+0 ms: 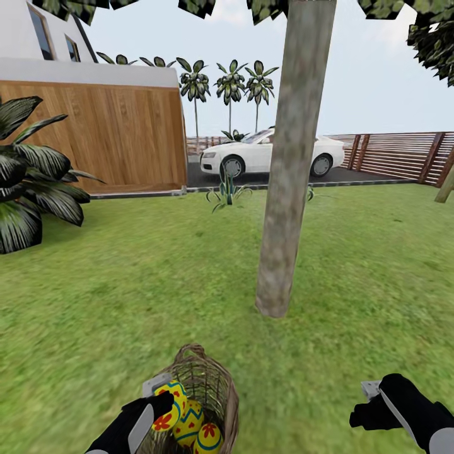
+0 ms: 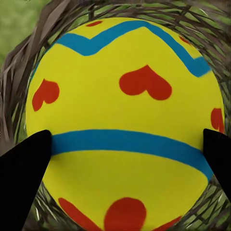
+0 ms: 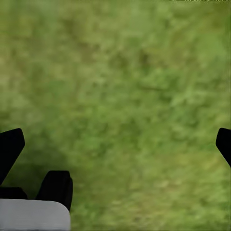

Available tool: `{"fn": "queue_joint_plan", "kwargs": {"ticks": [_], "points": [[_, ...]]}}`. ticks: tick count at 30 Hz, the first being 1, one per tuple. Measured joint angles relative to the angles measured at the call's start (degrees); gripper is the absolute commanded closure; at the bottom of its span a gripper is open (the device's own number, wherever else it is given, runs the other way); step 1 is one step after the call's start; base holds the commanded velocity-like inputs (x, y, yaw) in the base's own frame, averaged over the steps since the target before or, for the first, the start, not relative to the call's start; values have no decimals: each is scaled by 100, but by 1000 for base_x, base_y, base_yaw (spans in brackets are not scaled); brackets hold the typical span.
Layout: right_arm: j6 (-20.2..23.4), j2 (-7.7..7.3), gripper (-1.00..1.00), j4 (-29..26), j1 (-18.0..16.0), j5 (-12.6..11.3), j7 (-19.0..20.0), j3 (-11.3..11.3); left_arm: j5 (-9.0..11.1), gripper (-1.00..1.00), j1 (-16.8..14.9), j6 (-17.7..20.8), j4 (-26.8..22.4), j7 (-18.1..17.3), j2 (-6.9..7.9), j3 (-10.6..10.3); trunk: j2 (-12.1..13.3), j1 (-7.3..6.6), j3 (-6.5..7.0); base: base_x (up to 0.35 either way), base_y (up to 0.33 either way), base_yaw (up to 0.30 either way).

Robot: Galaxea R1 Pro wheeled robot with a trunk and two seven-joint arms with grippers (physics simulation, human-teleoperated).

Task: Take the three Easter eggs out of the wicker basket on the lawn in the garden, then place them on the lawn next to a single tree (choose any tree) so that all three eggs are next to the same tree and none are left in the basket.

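Down at the near edge of the head view sits the small brown woven-twig wicker basket (image 1: 205, 388) on the bright green mottled lawn (image 1: 126, 302), and all three yellow Easter eggs with red marks and blue zigzag bands are in it. The left gripper (image 1: 165, 403) is at the basket's near rim with its black fingers either side of the top egg (image 1: 170, 407); the left wrist view has that egg (image 2: 125, 125) squeezed between both fingertips (image 2: 24, 168), so it is clamped on it, basket weave all around. The second egg (image 1: 189, 424) and third egg (image 1: 209, 438) lie just beside and below it, touching as far as this low angle lets me judge. The straight mottled grey-brown tree trunk (image 1: 287, 170) stands near, just beyond the basket. The right gripper (image 1: 369, 410) hangs above bare grass well to the right, fingers (image 3: 9, 147) spread wide apart, holding nothing. Beyond: white car (image 1: 271, 154), slatted wooden fence (image 1: 397, 154).
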Motion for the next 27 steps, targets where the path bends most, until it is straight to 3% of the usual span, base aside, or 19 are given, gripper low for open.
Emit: {"fn": "queue_joint_plan", "kwargs": {"ticks": [27], "points": [[-2, 9, -100, 1, 0, 0, 0, 2, 0, 100, 0, 7, 0, 1, -4, 0, 1083, -593, 485, 0, 25, 0]]}}
